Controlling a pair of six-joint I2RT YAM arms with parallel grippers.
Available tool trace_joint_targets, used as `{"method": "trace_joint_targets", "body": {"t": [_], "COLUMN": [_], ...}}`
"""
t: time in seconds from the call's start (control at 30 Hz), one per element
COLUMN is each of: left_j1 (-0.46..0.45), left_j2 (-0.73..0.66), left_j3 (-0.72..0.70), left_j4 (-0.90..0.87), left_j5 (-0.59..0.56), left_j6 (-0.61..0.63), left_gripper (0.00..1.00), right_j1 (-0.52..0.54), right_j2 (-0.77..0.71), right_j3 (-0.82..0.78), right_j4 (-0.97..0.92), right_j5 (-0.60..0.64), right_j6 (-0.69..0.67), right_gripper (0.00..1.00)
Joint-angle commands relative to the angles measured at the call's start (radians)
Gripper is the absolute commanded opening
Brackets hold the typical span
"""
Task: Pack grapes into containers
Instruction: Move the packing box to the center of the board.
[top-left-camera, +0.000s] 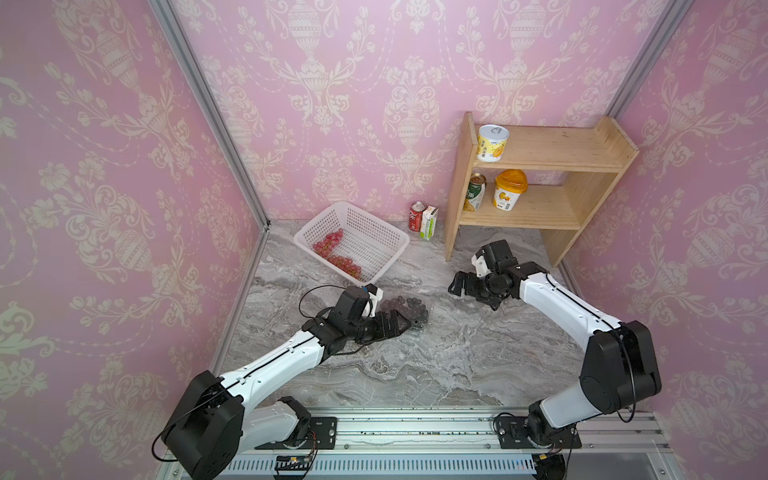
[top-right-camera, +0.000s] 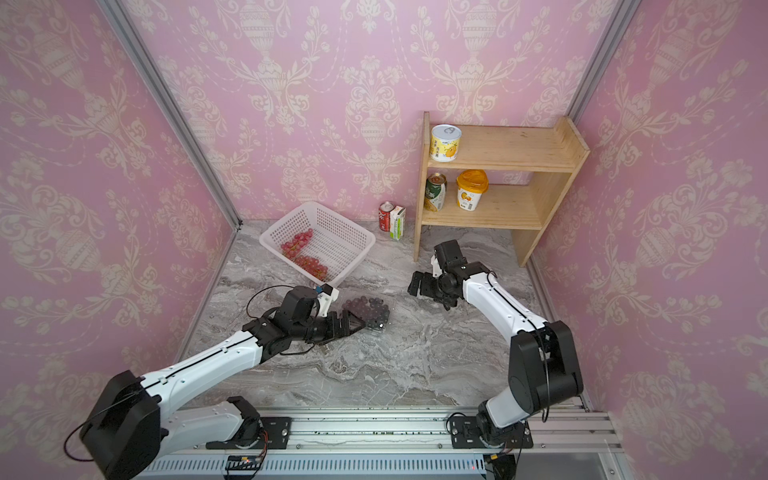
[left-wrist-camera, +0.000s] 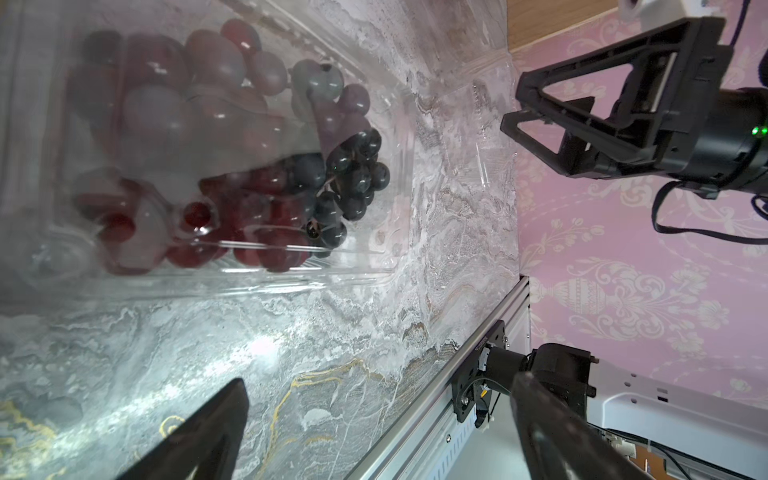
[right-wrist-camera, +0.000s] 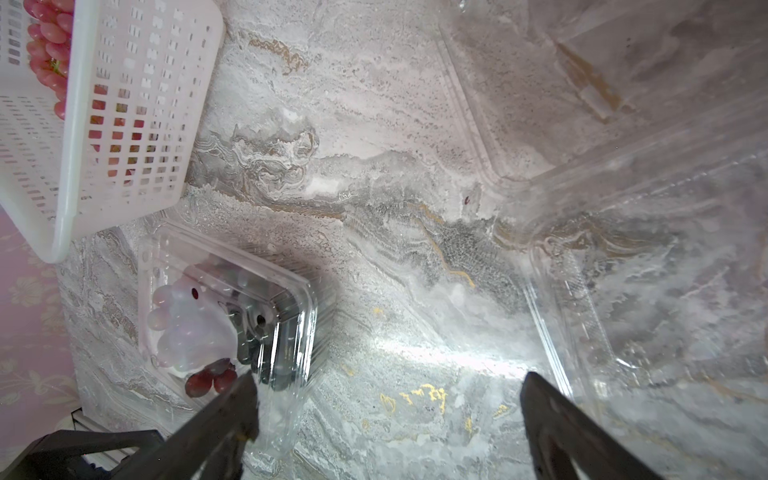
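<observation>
Two bunches of small, round pink-red grapes (top-left-camera: 328, 243) lie in a white perforated basket (top-left-camera: 379, 220) at the back of the grey marble tabletop (top-left-camera: 457, 365). One clear clamshell container (top-left-camera: 424, 316) near the middle holds dark red and near-black grapes (top-left-camera: 408, 305). A second clear container (right-wrist-camera: 623, 187), empty, lies by the right end effector (top-left-camera: 455, 286). Both end effectors are spread open, gripping nothing. The left end effector (top-left-camera: 405, 326) sits close beside the filled container.
</observation>
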Motion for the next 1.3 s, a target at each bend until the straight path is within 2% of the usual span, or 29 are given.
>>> {"method": "trace_joint_targets", "body": {"t": [0.0,0.27,0.53,0.7,1.1,1.27], "left_j1": [-0.003,-0.003,-0.003,-0.003,0.000,0.012], "left_j2": [0.036,0.219,0.386,0.478,0.718,0.697], "left_j3": [-0.021,0.022,0.104,0.169,0.463,0.513], "left_j4": [0.063,0.206,0.291,0.341,0.348,0.292], "left_j5": [-0.029,-0.030,-0.008,0.011,0.049,0.032], "left_j6": [-0.030,-0.028,-0.017,-0.025,-0.001,0.035], "left_gripper": [0.99,0.99,0.99,0.99,0.99,0.99], "right_j1": [0.002,-0.007,-0.094,-0.113,-0.120,-0.112], "right_j2": [0.004,-0.036,0.006,0.052,0.042,0.024], "right_j3": [-0.009,0.013,-0.016,-0.024,-0.109,-0.163], "right_j4": [0.003,-0.061,-0.040,-0.025,0.037,0.086], "right_j5": [-0.010,0.072,0.051,0.063,0.006,-0.061], "right_j6": [0.009,-0.017,-0.006,-0.015,0.002,0.041], "right_gripper": [1.00,1.00,1.00,1.00,1.00,1.00]}}
